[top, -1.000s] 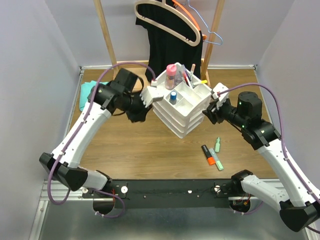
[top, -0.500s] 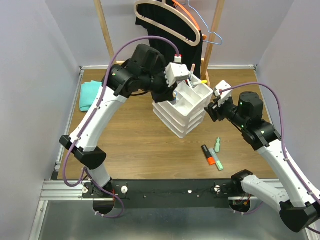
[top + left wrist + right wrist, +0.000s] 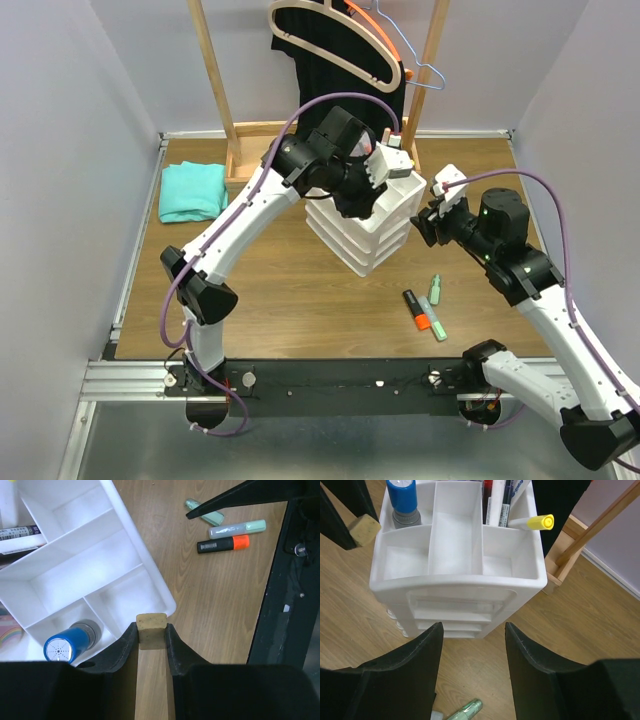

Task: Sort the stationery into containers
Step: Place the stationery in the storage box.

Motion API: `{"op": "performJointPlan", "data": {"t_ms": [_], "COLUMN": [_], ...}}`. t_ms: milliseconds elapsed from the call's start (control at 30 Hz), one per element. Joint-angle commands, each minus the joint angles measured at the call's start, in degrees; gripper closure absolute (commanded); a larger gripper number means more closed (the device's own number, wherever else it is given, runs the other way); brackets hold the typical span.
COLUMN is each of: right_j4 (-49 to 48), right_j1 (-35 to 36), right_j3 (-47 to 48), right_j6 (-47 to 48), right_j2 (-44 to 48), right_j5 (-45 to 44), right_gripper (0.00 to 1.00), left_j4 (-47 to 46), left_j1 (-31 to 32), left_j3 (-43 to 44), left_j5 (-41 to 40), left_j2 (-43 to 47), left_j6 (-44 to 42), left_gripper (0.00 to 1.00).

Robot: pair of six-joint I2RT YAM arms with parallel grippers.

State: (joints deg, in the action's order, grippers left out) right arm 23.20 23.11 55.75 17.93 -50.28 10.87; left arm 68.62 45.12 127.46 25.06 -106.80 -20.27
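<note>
Inside left pincer (image 3: pixel 151 636), tan eraser (image 3: pixel 151 624)

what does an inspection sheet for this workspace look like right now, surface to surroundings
surface: wooden table, bare wood visible.
job's things: white organiser mid-table; blue-capped tube and yellow-capped pen in its tray; orange highlighter and two green markers lie loose on the table.
clutter: teal cloth at the far left.
grippers: left gripper shut on the tan eraser beside the tray's corner; right gripper open, facing the drawers.
cables: purple cables looped along both arms, nothing snagged.
surroundings: wooden rack with hangers and a black garment behind.
</note>
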Motion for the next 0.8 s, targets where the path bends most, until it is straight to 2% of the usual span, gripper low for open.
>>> {"op": "performJointPlan", "data": {"t_ms": [0,767], "right_j4": [-0.79,-1.67], "right_j1": [-0.61,-1.58], "right_j3": [-0.99,-2.57], "right_j6": [-0.88,-2.46], "right_j2": [1.68,2.03], "right_j5": [-1.21,-3.31], "right_gripper": [0.4,0.39], "left_j4": [-1.03,-1.65], "left_j1": [0.05,0.32], "left_j3": [1.65,3.32], "left_j5": [-1.86,-2.91], "left_j2": [-1.65,-5.87], "left_j6": [0.67,0.76], "left_gripper": [1.0,1.0]}}
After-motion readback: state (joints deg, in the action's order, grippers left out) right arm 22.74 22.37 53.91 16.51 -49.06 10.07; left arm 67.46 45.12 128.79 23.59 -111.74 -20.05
